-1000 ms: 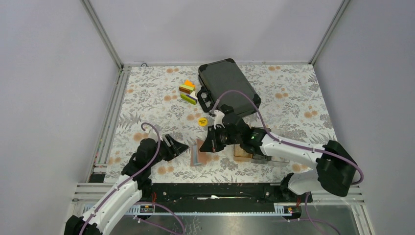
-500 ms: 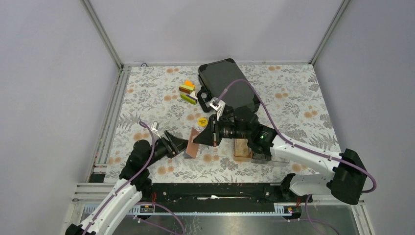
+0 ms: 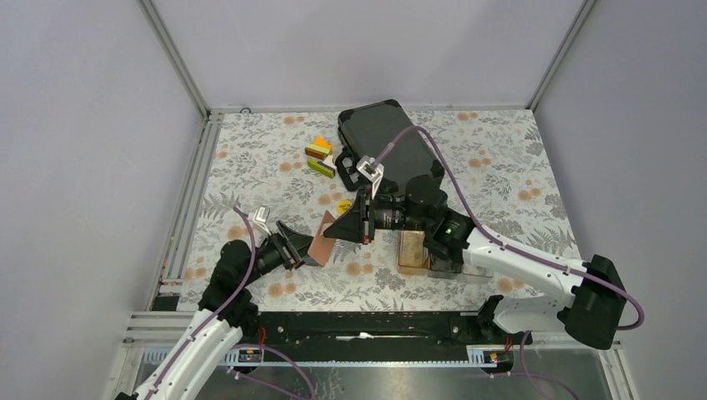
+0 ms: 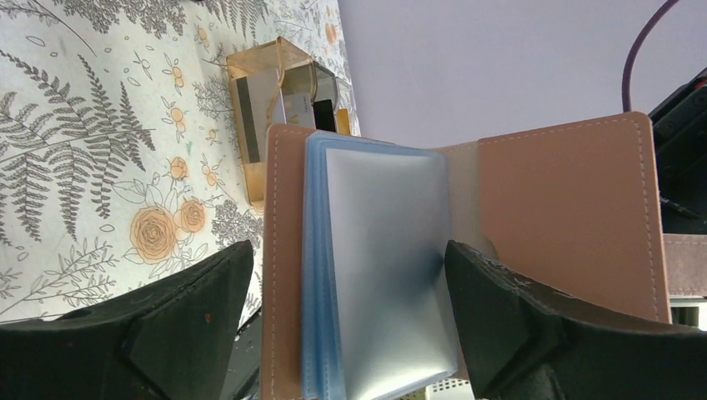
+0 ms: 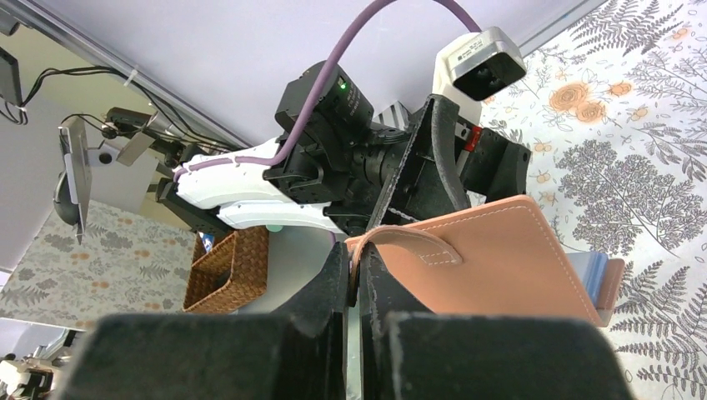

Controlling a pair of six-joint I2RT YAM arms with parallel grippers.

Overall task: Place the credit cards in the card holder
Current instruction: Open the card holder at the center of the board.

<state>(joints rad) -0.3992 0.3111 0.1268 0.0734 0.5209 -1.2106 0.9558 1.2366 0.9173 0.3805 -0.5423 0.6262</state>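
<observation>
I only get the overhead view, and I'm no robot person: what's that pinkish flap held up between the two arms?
Observer: The left wrist view shows it is a card holder, open like a book, with blue-grey pockets inside.
Operator: Who holds it?
Observer: The right end effector, shut on the holder's pink strap.
Operator: And the left one?
Observer: The left end effector is open, with one finger on each side of the pockets.
</observation>
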